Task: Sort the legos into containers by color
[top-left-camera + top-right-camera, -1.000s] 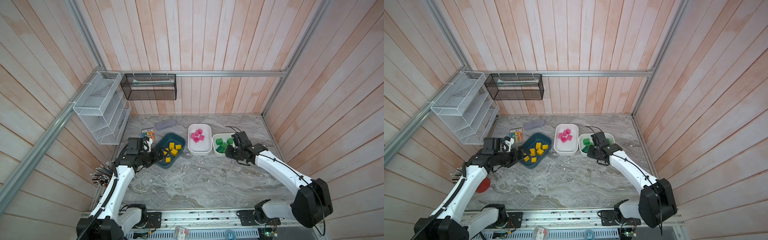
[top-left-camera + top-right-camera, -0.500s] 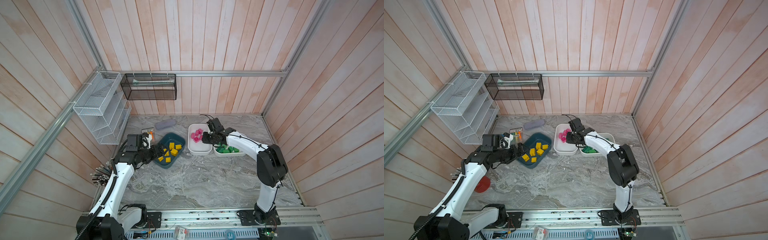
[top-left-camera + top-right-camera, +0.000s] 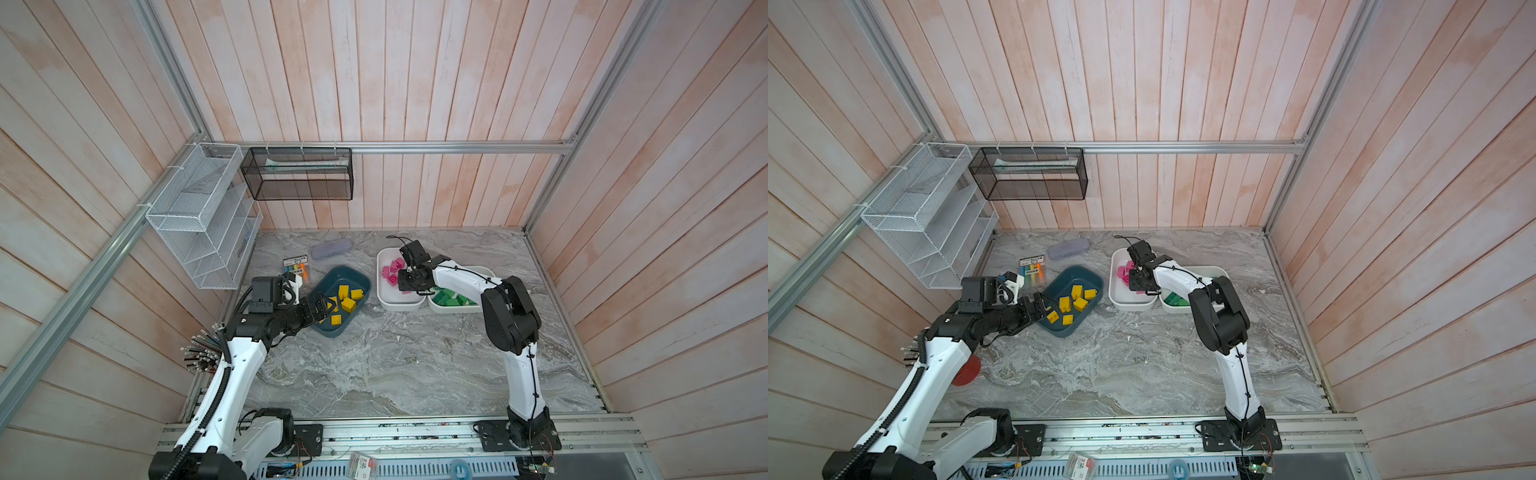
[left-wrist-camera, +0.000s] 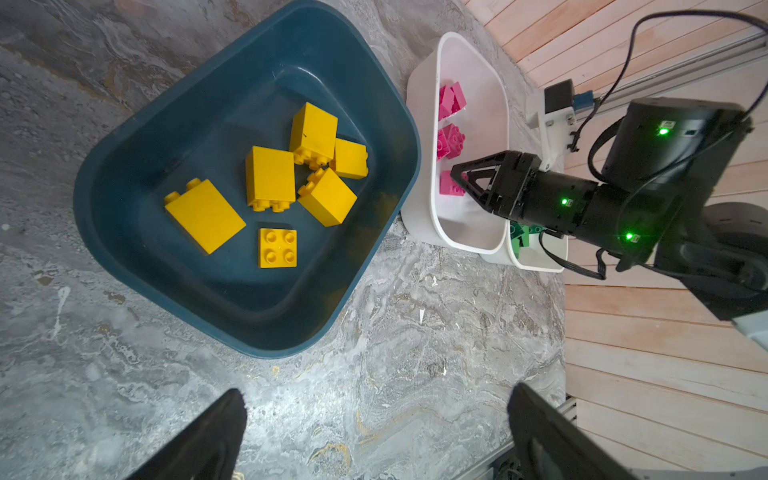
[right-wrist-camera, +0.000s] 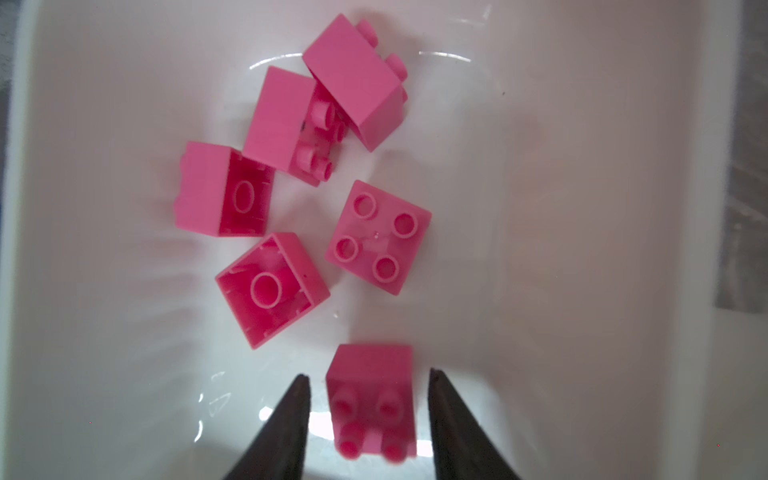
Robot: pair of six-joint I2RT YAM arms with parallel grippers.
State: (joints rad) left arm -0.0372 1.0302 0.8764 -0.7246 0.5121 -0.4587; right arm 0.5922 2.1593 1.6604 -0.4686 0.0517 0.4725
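- Your right jaws just parted over the middle white tub [image 3: 401, 306], releasing a pink brick [image 5: 370, 382].
- Left jaws stay spread wide; sorting looks nearly finished.

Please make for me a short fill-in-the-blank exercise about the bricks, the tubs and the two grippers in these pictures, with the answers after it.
1. The bricks in the dark teal tub are all ____.
2. The right gripper hangs over the white tub whose bricks are ____.
3. The bricks in the second white tub are ____.
4. The left gripper has ____ brick between its open jaws.
Missing words: yellow; pink; green; no.
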